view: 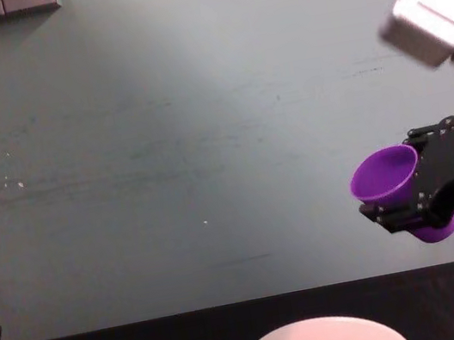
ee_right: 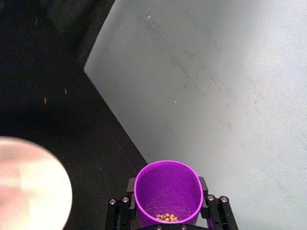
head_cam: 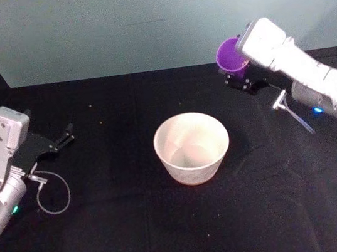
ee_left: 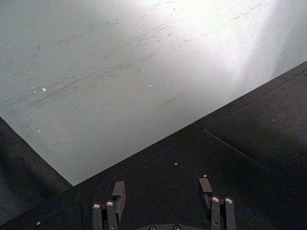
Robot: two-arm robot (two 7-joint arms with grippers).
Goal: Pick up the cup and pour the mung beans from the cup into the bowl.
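Observation:
My right gripper (view: 408, 199) is shut on the purple cup (view: 387, 174), holding it in the air above the table, to the right of and beyond the bowl (head_cam: 191, 147). The cup (head_cam: 230, 57) tilts toward the bowl, mouth facing left. A few mung beans (ee_right: 167, 217) lie low inside the cup (ee_right: 167, 191). The pale bowl stands upright mid-table, and its inside looks bare. The bowl's rim (view: 320, 327) lies below and left of the cup. My left gripper (head_cam: 66, 137) rests open at the table's left, nothing between its fingers (ee_left: 118, 190).
A grey-green wall panel (head_cam: 140, 22) stands along the back edge of the black table (head_cam: 121, 234). A thin cable loop (head_cam: 53, 195) lies by my left arm. Loose grains (ee_left: 176, 164) dot the cloth near the left gripper.

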